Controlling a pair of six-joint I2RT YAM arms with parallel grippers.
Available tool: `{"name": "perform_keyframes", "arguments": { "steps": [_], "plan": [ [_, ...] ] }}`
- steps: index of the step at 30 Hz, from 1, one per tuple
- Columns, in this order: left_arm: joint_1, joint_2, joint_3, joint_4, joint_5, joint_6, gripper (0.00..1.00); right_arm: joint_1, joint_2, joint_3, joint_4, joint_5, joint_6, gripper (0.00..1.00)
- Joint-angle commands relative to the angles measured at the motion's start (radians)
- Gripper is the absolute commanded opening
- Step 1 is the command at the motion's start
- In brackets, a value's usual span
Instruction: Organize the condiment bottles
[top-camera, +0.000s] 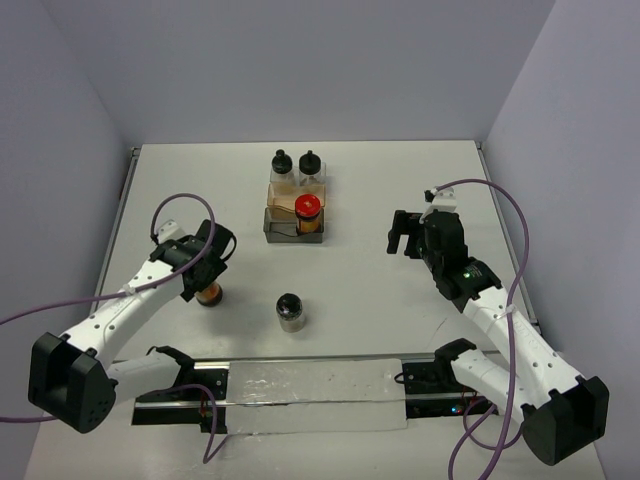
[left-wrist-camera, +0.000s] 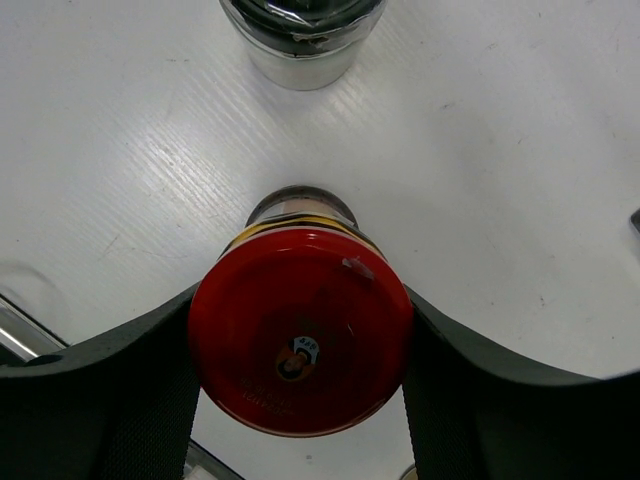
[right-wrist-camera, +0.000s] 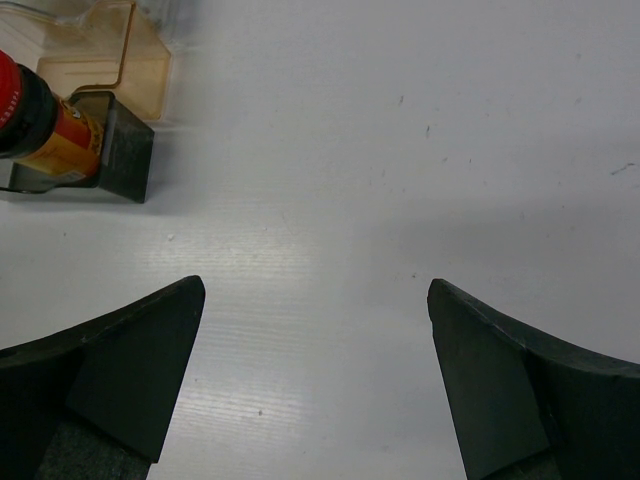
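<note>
On the near left of the table (top-camera: 400, 180), the left gripper (top-camera: 205, 268) sets its fingers (left-wrist-camera: 120, 390) seemingly snug against the red-capped bottle (left-wrist-camera: 300, 345), the right gripper (right-wrist-camera: 315, 340) gapes empty, and so high a hold on that slick cap could let it slip or tip.

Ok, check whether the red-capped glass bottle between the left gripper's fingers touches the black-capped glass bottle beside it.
Apart. The left wrist view shows bare table between the red-capped glass bottle and the black-capped glass bottle.

Red-capped bottle (left-wrist-camera: 300, 345): small emblem on cap, lettering illegible. No other readable text.
</note>
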Motion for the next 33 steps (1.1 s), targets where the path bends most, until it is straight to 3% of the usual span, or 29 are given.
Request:
{"name": "perform_keyframes", "arguments": {
  "steps": [1, 3, 6, 12, 18, 25, 33],
  "plan": [
    [0.008, -0.02, -0.018, 0.042, -0.023, 0.007, 0.62, 0.005, -0.021, 0.017, 0.011, -0.003, -0.001, 1.0],
    [0.009, -0.023, -0.023, 0.043, -0.026, 0.02, 0.47, 0.005, -0.022, 0.018, 0.007, -0.002, -0.001, 1.0],
    [0.009, -0.034, -0.001, 0.04, -0.038, 0.074, 0.11, 0.006, -0.029, 0.018, 0.006, 0.002, -0.001, 1.0],
    [0.009, -0.05, 0.142, 0.064, 0.007, 0.321, 0.1, 0.005, -0.031, 0.024, 0.004, -0.002, -0.001, 1.0],
    [-0.001, 0.001, 0.421, 0.035, 0.095, 0.552, 0.1, 0.006, -0.034, 0.023, 0.0, 0.01, -0.001, 1.0],
    [-0.029, 0.169, 0.663, 0.147, 0.247, 0.682, 0.1, 0.005, -0.023, 0.045, -0.018, 0.021, -0.001, 1.0],
    [-0.064, 0.455, 0.836, 0.273, 0.288, 0.708, 0.1, 0.006, -0.029, 0.055, -0.051, 0.056, -0.001, 1.0]
  ]
}}
